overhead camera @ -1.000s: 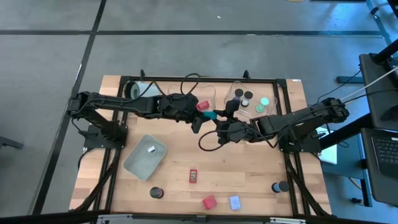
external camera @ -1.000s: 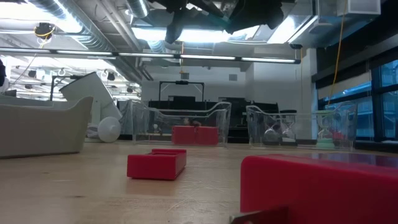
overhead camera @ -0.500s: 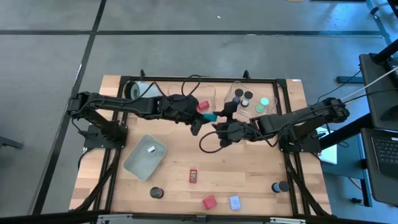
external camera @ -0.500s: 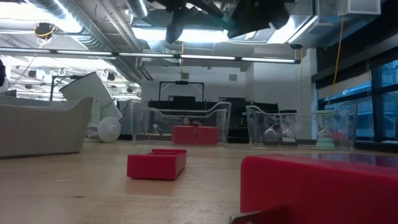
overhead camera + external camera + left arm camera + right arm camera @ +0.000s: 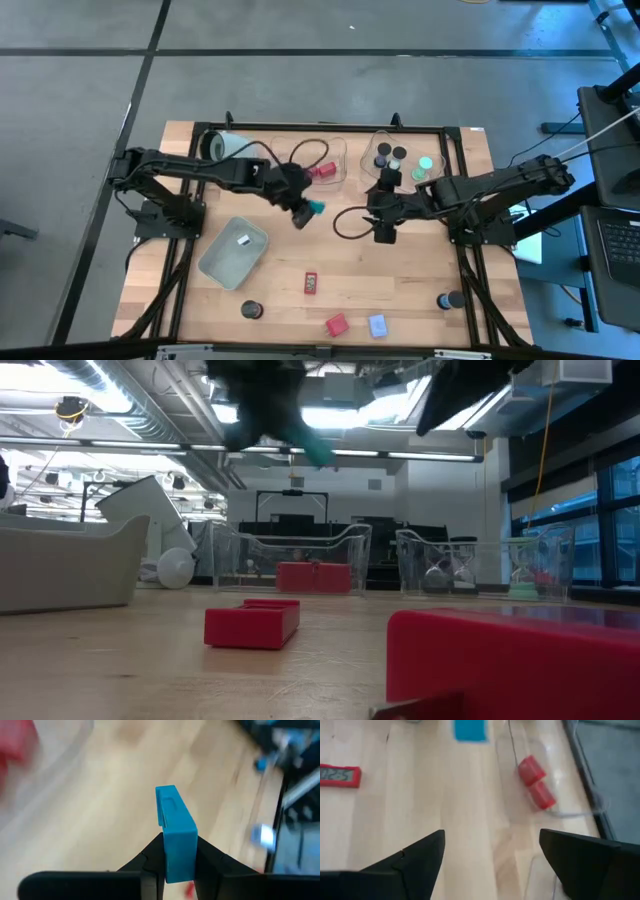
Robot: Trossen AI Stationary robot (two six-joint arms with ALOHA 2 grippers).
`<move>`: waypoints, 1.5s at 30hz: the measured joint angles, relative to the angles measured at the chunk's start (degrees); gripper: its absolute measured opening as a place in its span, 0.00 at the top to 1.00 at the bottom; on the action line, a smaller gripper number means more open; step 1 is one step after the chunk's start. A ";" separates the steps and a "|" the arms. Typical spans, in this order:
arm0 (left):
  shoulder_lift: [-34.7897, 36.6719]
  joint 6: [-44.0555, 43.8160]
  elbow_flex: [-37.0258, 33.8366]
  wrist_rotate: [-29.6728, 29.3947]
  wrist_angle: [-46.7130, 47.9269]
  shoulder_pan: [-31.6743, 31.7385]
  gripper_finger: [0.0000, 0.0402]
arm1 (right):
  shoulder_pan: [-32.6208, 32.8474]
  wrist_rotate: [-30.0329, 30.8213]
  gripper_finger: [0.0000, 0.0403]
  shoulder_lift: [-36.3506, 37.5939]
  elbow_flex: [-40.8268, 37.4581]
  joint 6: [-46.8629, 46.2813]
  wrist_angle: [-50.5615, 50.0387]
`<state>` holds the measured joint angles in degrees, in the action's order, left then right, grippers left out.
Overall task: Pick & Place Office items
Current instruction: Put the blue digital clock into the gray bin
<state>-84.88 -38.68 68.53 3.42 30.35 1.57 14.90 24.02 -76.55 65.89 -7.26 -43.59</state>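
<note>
A teal piece (image 5: pixel 175 825) is lifted above the middle of the table, with my left gripper (image 5: pixel 303 212) shut on it. It shows as a teal spot (image 5: pixel 316 207) in the high view and blurred near the top of the low view (image 5: pixel 318 450). My right gripper (image 5: pixel 385 234) hangs to its right, open and holding nothing, its fingers (image 5: pixel 415 857) spread wide over bare wood. Other office items lie along the near edge: a red card (image 5: pixel 311 284), a red block (image 5: pixel 336 324), a blue block (image 5: pixel 377 325) and a black cylinder (image 5: pixel 251 310). My left gripper pinches the teal piece between its two fingers by the flat sides of one end (image 5: pixel 179 862). The rest of the piece sticks out past the fingertips. The fingers come from the table's left, slanting down. The piece is lifted clear of the table.
A grey-blue tray (image 5: pixel 222 262) holding a small white item stands near left. Two clear trays stand at the far edge, one (image 5: pixel 338 152) with red pieces, one (image 5: pixel 408 180) with black cylinders and a mint-green disc. A white cylinder (image 5: pixel 225 145) lies far left. Another black cylinder (image 5: pixel 445 299) stands near right.
My right gripper has opened, let go of the teal piece and drawn back toward the table's right and near edge. My left gripper, still shut on the piece, has carried it toward the left and near edge, clear of the table.
</note>
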 joint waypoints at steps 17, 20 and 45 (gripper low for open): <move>2.80 -25.71 -0.08 2.20 39.11 -19.00 0.84 | 0.04 0.34 0.27 0.08 0.00 -2.51 -2.34; 2.34 -30.11 -2.49 2.93 39.83 -21.74 0.84 | 0.04 0.40 0.27 0.06 0.00 -2.58 -2.32; 2.38 -38.16 -19.10 3.56 26.62 -25.86 0.84 | 0.04 0.42 0.27 0.06 0.00 -4.73 -2.16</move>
<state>-82.50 -76.83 49.43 6.97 56.97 -24.29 14.94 24.44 -76.49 65.89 -11.99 -45.76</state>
